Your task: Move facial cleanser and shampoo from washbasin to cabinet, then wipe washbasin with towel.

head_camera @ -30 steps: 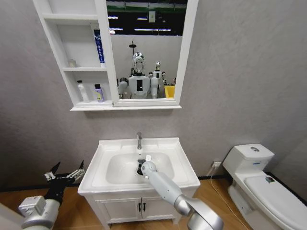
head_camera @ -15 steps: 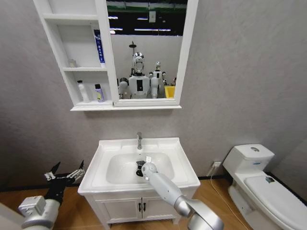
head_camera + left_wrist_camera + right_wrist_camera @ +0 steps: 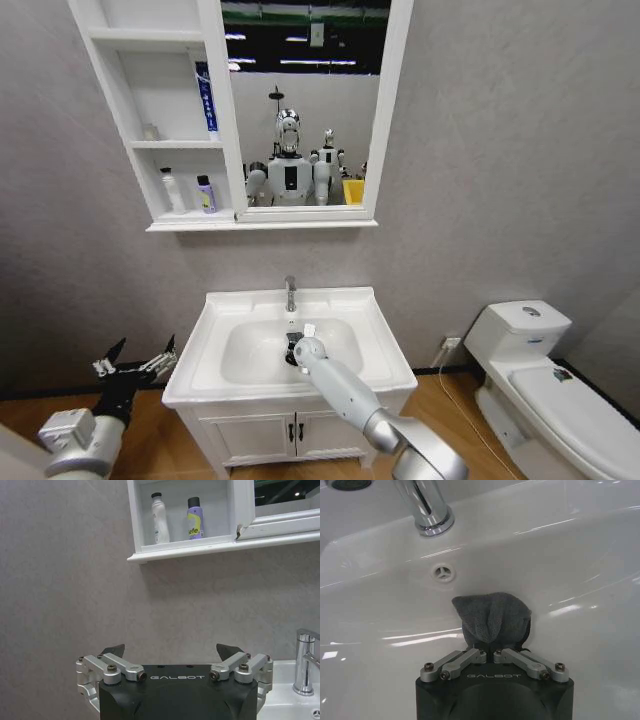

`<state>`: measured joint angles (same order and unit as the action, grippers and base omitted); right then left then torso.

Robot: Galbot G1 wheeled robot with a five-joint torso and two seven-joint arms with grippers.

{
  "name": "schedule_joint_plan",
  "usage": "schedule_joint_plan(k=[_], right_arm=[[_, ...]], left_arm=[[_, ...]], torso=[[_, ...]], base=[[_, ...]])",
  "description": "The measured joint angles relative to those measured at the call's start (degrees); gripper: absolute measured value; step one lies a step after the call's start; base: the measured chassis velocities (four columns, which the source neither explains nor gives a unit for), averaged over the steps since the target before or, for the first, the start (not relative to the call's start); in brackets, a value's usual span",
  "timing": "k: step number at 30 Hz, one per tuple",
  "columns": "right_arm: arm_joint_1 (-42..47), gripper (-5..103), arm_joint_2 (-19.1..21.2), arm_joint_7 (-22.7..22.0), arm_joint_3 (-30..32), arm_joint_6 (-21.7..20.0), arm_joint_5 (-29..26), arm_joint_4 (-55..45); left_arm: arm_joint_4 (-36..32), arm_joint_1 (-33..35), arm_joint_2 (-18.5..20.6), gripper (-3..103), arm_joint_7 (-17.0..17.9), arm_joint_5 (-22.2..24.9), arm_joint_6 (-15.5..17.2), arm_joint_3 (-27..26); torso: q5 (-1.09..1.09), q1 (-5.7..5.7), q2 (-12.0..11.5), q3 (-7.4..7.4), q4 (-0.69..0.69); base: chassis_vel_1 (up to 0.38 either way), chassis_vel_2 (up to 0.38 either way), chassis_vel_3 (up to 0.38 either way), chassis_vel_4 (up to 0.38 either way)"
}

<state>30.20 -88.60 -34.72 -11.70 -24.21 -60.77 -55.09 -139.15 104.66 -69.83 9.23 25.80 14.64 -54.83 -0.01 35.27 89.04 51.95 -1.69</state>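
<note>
Wiping washbasin (image 3: 215, 345) bowl: right gripper (image 3: 491, 647) jaws pinching towel (image 3: 492, 617) below tap, 12 o'clock; left gripper (image 3: 175, 661) jaws spread, idle. Risk: thin pinch, towel dragging free.

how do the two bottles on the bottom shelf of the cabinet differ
The left bottle is white and slimmer; the right bottle is purple with a yellow label patch. The white one narrows toward its cap; the purple one keeps straight sides. Both stand upright, have dark caps and share the cabinet's lowest compartment.

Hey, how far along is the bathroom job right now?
Both bottles already stand in the cabinet. The right gripper is shut on the towel, pressing it into the washbasin bowl. Left gripper waits open beside the basin. Wiping remains.
</note>
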Motion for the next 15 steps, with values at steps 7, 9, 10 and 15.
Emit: schedule_joint_plan(k=[7,9,10,15], right_arm=[[0.0,2,0.3,0.7,0.1,0.0,-0.8,0.2],[0.0,2,-1.1,1.6,0.2,0.1,-0.6,1.5],[-0.2,2,-2.3,2.3,0.3,0.1,-0.1,2.5],[-0.1,2,-3.5,3.5,0.6,0.1,1.2,4.8]], left_arm=[[0.0,0.0,0.0,100,0.0,0.0,0.0,0.0],[0.0,0.0,0.0,100,0.0,0.0,0.0,0.0],[0.0,0.0,0.0,100,0.0,0.0,0.0,0.0],[0.0,0.0,0.0,100,0.0,0.0,0.0,0.0]], torso=[[0.00,0.00,0.0,0.00,0.01],[0.00,0.00,0.0,0.00,0.03],[0.00,0.00,0.0,0.00,0.04],[0.01,0.00,0.0,0.00,0.05]], base=[[0.000,0.000,0.000,0.000],[0.000,0.000,0.000,0.000],[0.000,0.000,0.000,0.000],[0.000,0.000,0.000,0.000]])
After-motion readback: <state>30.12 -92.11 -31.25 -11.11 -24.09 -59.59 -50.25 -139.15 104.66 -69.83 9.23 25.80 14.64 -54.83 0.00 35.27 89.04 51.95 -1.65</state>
